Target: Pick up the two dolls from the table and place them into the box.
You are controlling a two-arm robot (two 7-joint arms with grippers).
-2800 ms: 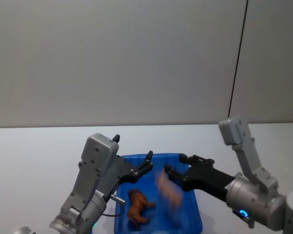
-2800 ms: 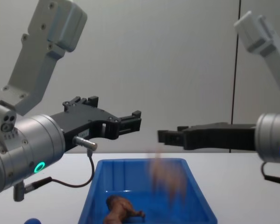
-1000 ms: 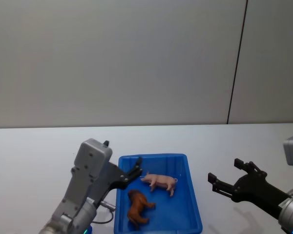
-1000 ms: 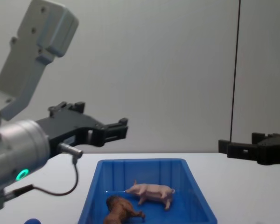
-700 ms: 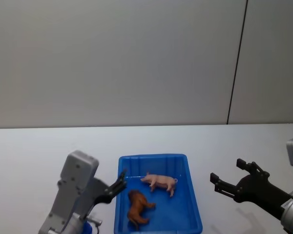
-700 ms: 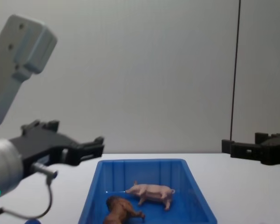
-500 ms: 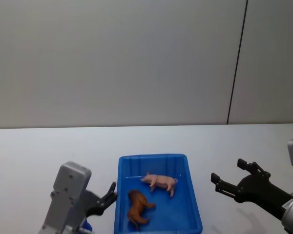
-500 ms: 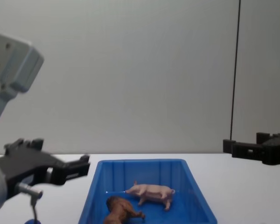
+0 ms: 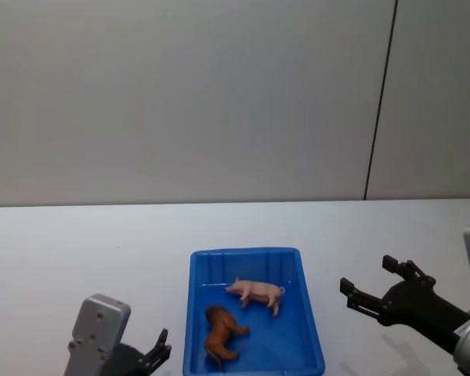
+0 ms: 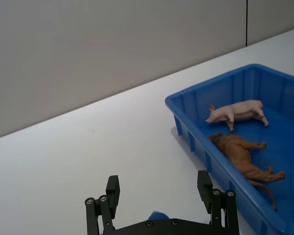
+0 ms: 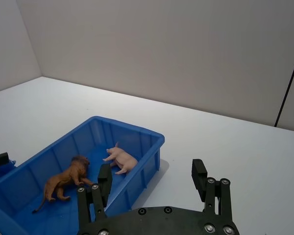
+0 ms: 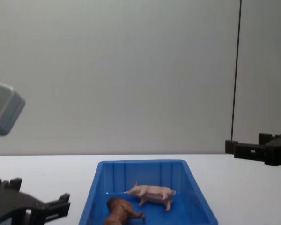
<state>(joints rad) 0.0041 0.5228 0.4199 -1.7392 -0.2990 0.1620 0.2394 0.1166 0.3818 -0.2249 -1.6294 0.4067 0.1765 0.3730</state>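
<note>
Your left gripper (image 9: 158, 349) has dropped low and pulled back toward the robot's left since a moment ago: where it hung beside the box's left wall, it now sits near the bottom edge of the head view, clear of the box (image 9: 309, 329). Its fingers (image 10: 111, 190) are spread apart with nothing between them. Your right gripper (image 9: 370, 288) has barely shifted; it hovers over the table (image 9: 78, 251) to the right of the box, fingers (image 11: 104, 179) parted and empty.

Both dolls have stayed put inside the box. The pig (image 9: 256, 292) is pale pink, lying toward the far half of the bin with its snout pointing to the robot's left. The lion (image 9: 222, 333) is brown with a darker mane, lying on its side just nearer the robot than the pig, legs stretched out.

The box is bright blue and rectangular, with ribbed inner walls, resting on the white table between your two grippers. In the left wrist view you see a small blue object (image 10: 158, 215) peeking up just beyond the gripper body, on the table outside the box.
</note>
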